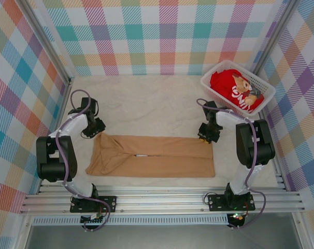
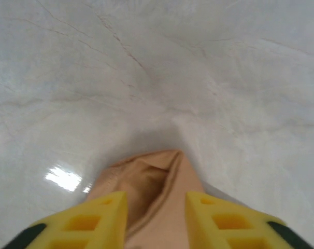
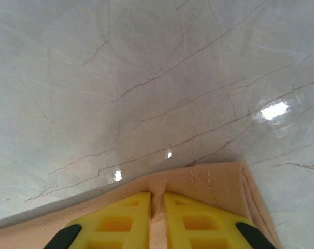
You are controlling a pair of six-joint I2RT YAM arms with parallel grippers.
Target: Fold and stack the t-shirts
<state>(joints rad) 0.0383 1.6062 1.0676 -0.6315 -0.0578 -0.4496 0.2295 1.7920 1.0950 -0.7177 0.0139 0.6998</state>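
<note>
The tan t-shirt lies on the table as a long flat band, folded lengthwise. My left gripper hovers at its far left corner. In the left wrist view the left gripper stands open, with that rumpled corner of the tan t-shirt lying loose between the yellow fingers. My right gripper is at the far right corner. In the right wrist view the right gripper is shut, pinching a ridge of the tan t-shirt's hem. A red t-shirt with a bear print is bunched in the basket.
The white plastic basket stands at the back right corner, close to the right arm. The pale marbled tabletop stretches behind the tan shirt. Checked walls close in the back and both sides.
</note>
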